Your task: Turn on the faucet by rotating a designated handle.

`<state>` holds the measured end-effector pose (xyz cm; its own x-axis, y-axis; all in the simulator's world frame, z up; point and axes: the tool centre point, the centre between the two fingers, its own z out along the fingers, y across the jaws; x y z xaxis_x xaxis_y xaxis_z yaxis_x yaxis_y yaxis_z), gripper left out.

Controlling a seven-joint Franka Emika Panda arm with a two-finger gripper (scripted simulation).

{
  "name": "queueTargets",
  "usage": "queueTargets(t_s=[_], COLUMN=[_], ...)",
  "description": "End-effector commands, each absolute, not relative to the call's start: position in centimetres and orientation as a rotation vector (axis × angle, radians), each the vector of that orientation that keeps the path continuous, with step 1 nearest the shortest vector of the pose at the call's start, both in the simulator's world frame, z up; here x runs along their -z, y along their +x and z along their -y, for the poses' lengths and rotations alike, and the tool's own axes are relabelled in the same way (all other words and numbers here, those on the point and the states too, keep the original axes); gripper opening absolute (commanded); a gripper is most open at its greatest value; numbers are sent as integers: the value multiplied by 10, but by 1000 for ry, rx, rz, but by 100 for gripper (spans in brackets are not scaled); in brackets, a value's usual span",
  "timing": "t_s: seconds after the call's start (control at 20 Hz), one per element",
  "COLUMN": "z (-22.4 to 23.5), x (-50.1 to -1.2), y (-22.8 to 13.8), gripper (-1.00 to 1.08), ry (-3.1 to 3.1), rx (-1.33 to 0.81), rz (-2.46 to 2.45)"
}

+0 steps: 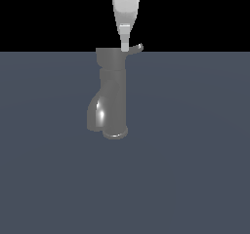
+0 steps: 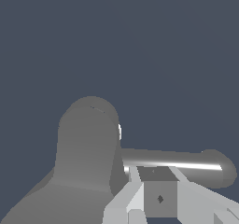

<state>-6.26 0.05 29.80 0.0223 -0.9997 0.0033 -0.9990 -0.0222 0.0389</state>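
The faucet (image 1: 111, 94) stands upright on the grey floor (image 1: 195, 169), spout at its seven o'clock. The gripper (image 1: 125, 47) descends from twelve o'clock onto the handle (image 1: 136, 48) beside the cap; finger spacing cannot be told.

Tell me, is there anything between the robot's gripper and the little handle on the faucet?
Nothing shows between them. In the exterior view the gripper comes down right at the handle beside the faucet cap, with no gap visible; actual contact can't be confirmed.
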Motion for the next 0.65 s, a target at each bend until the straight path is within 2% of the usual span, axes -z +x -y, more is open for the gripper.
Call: queueTargets(t_s=[0.0,0.6], z=[13,47], x=[-297,-298], y=[-38,-4], gripper=[-100,-100], ry=[2219,2173], rx=[7,0], rz=[2220,2269])
